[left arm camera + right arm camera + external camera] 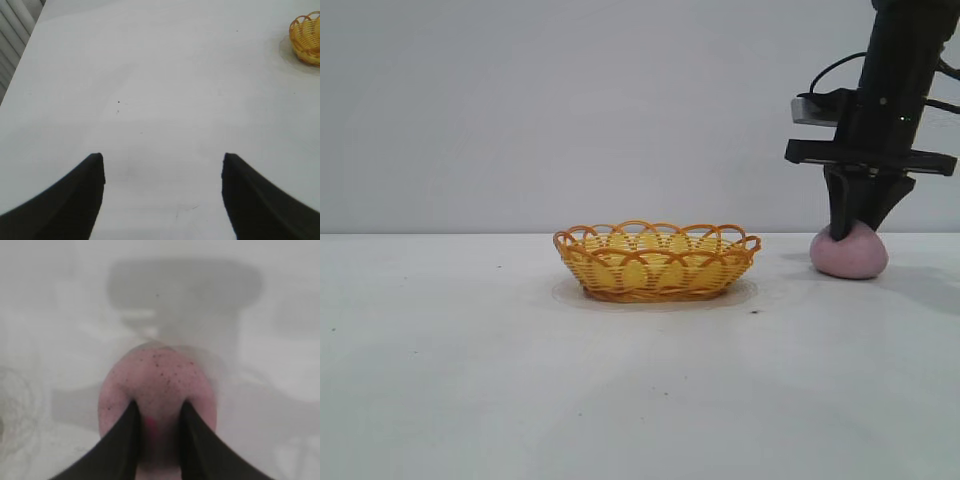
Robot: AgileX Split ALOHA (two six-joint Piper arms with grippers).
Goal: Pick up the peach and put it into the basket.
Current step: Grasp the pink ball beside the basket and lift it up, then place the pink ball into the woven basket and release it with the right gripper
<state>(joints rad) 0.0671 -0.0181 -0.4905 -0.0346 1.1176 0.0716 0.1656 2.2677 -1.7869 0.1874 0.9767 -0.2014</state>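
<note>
Gripping step underway: right gripper [858,232] is at the right edge of the exterior frame, pointing straight down, tips touching the top of the peach [850,254]. In the right wrist view the fingers [122,440] are drawn in narrow, both pressing into the peach [157,390] near its crown with only a thin strip of pink between them. Looks like a pinch on the top rather than a wrap around the middle. Whether it's firm enough to lift, can't tell.

Peach sits on the table [640,400], right of centre, well apart from the basket [657,260], which is mid-frame, upright, nothing visible in it.

To do this step well, my read:
- bite is shallow; a rounded matte lump can squirt out of a top pinch. Better to open, drop lower so the pads straddle the widest part, then close.
- if keeping this grasp, lift slowly and straight up, check the peach comes with it before traversing.
- clear the scalloped rim on the way over; release low over the basket's centre so it doesn't roll out.

Left gripper [162,200] is parked, jaws spread wide over bare table, holding nothing; basket [306,39] shows only at the upper right of its frame.
</note>
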